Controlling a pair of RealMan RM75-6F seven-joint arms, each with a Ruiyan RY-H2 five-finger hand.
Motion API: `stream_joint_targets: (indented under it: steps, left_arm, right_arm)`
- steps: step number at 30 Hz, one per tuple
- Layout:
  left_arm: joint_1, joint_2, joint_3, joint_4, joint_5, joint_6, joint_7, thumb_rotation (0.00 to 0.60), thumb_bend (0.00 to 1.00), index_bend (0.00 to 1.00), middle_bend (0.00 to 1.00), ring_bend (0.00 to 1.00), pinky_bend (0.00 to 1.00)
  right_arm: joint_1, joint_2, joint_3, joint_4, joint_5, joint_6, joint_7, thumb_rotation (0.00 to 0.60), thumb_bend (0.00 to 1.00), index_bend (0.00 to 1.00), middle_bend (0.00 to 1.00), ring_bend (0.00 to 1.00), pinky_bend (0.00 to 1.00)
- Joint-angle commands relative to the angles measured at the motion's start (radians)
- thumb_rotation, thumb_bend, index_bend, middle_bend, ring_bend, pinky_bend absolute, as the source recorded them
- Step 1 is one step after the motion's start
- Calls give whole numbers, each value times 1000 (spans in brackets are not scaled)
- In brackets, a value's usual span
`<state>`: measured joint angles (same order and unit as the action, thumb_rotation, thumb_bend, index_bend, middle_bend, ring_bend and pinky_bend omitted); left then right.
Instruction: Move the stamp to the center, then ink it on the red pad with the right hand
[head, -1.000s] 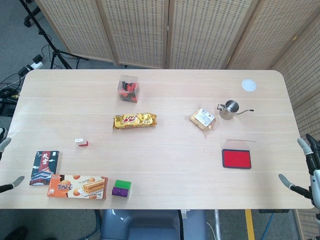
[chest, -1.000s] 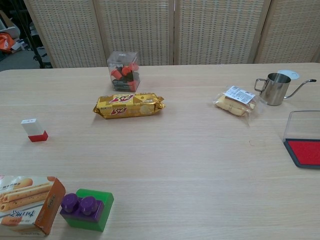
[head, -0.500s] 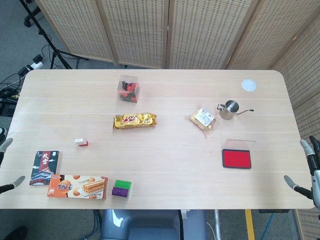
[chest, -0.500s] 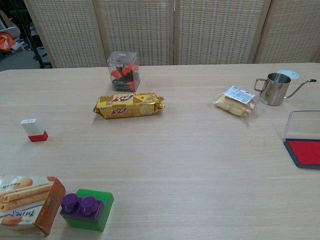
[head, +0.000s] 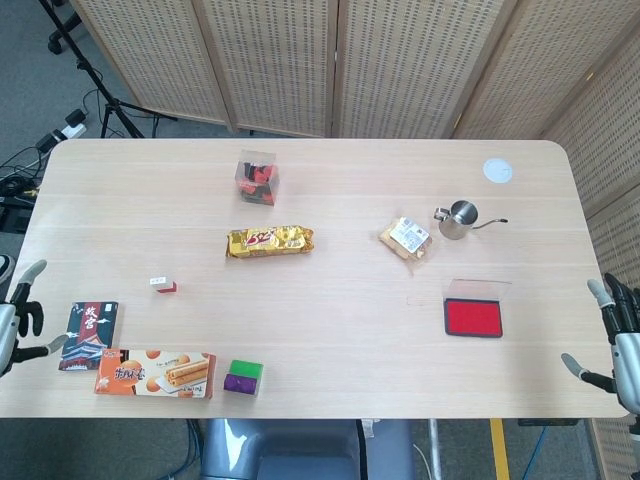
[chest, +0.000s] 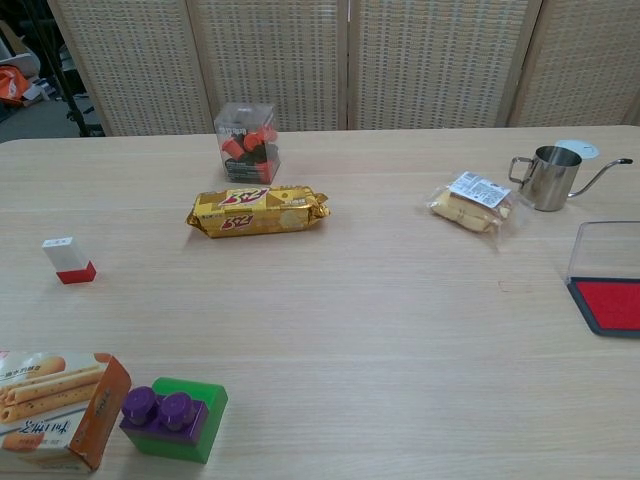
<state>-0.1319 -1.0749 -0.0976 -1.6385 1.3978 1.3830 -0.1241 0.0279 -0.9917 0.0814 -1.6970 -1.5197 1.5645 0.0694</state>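
Stamp (head: 165, 285) sits upright, red base down, on the left half of the desk (head: 330, 330), nothing touching it; task not begun. Red pad (head: 473, 318) lies far right w/ clear lid flipped back, so the ink face is exposed and ready for pressing. Left hand (head: 18, 318) hangs off the desk's left edge, fingers apart, empty; it's the nearer one to the stamp, so prob. it does the move to center, since stamp and pad are well apart. Right hand (head: 612, 340) waits off the right edge near the pad, fingers spread, holding nothing; placed for the inking step. Gold biscuit pack (head: 269, 240) & purple-green block (head: 244, 377) flank the central strip w/o blocking it.
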Motion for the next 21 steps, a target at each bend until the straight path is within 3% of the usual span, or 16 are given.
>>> stream_joint_targets:
  steps: [1, 11, 21]
  left_arm:
    - [-56, -48, -43, 54, -56, -76, -46, 600, 55, 143, 997, 1000, 911]
    - [-239, -111, -121, 94, -253, -359, 40, 600, 140, 359, 1000, 1000, 917]
    - [-372, -269, -150, 211, -438, -469, 197, 600, 158, 442, 1000, 1000, 917]
  right_arm:
    - [3, 3, 1, -1, 5, -8, 9, 600, 0, 0, 0, 0, 0]
    - [13, 17, 3, 3, 15, -37, 56, 600, 0, 0, 0, 0, 0]
    - [21, 26, 8, 11, 31, -58, 92, 600, 0, 0, 0, 0, 0]
